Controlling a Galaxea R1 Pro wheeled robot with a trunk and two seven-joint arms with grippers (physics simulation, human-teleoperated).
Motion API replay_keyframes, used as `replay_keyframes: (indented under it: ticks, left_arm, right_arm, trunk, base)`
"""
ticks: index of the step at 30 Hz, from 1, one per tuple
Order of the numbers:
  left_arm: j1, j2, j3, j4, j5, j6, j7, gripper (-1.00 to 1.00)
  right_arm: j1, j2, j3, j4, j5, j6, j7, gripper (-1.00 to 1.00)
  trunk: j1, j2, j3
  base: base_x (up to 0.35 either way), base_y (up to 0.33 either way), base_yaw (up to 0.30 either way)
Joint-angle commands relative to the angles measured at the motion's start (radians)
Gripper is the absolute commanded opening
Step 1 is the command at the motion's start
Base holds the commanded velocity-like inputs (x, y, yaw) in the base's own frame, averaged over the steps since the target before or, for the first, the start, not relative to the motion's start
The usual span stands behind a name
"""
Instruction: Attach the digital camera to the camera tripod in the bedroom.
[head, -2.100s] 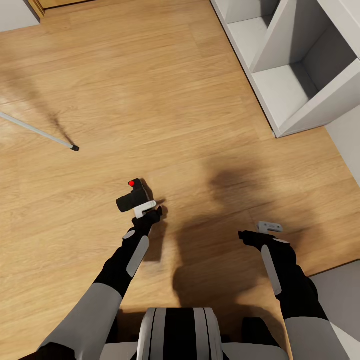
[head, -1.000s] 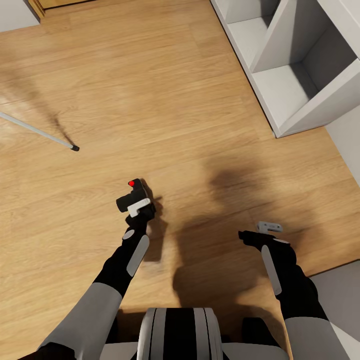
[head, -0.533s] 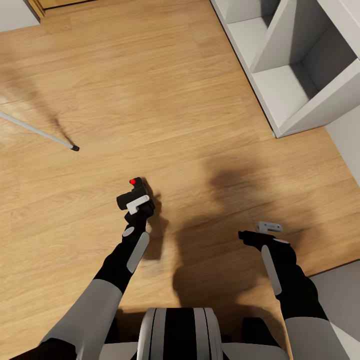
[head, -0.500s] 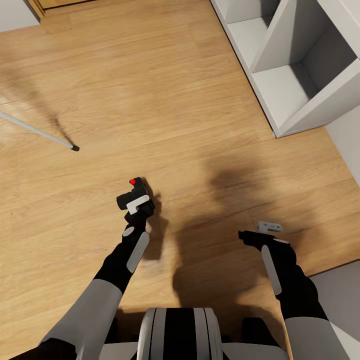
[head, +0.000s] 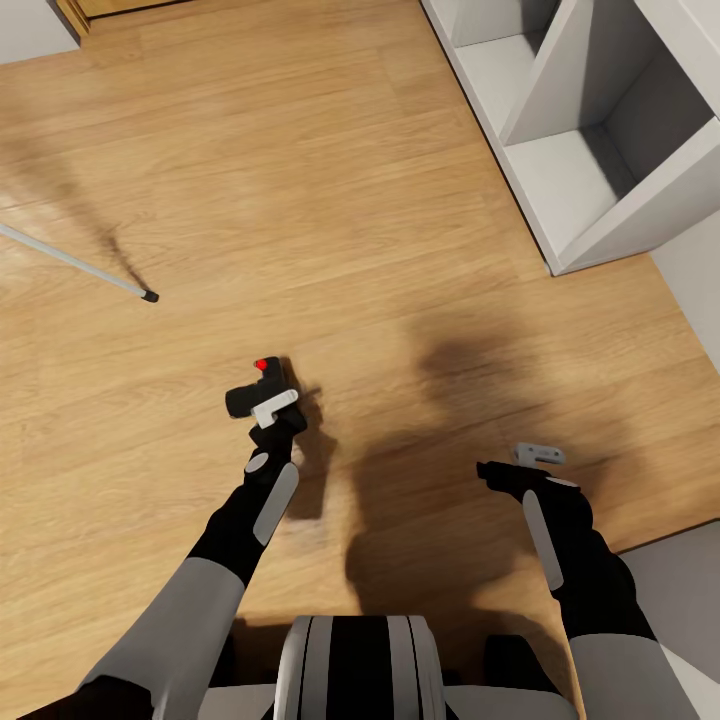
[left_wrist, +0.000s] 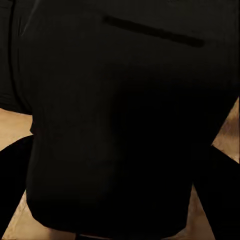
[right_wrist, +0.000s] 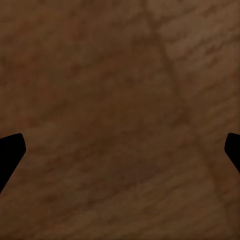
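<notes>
Your left tool (head: 272, 412) is clamped on the camera (head: 252, 393), low over the floor (head: 330, 200) at centre frame, ready to carry. The tripod leg (head: 75, 261) lies upper left. Your right tool (head: 515, 462) hangs wide open, empty.

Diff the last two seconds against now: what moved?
The left gripper slid forward and slightly left onto the digital camera, nudging it a little left; its white finger now lies across the body. Whether it has clamped is unclear. Right gripper, tripod leg and white shelves are unchanged.
</notes>
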Motion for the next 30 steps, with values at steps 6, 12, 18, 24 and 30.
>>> replay_keyframes:
  ticks: [6,12,18,24,30]
  left_arm:
    - [-0.006,0.0,-0.002,0.0,0.006,0.0,0.006,-1.0]
    - [-0.01,0.0,-0.002,-0.001,0.007,0.001,0.006,-1.0]
    - [-0.01,0.0,-0.002,-0.054,0.003,0.011,0.007,-1.0]
    - [-0.01,0.0,-0.291,-0.483,-0.019,0.298,0.26,-1.0]
    - [-0.01,0.0,-0.338,-0.539,-0.014,0.444,0.257,-1.0]
  right_arm:
    - [0.0,0.0,0.001,-0.001,-0.009,0.004,-0.008,1.0]
    - [0.0,0.0,0.001,-0.001,-0.009,0.004,-0.008,1.0]
    - [0.0,0.0,0.001,-0.001,-0.009,0.004,-0.008,1.0]
    - [0.0,0.0,0.0,0.0,-0.009,0.004,-0.008,1.0]
    - [0.0,-0.002,0.0,0.0,-0.009,0.004,-0.008,1.0]
  trunk:
    - [0.0,0.0,0.0]
    - [0.0,0.0,0.0]
    - [0.0,0.0,0.0]
    - [0.0,0.0,0.0]
    - [0.0,0.0,0.0]
  base:
    - [0.0,0.0,0.0]
    - [0.0,0.0,0.0]
    - [0.0,0.0,0.0]
    - [0.0,0.0,0.0]
    - [0.0,0.0,0.0]
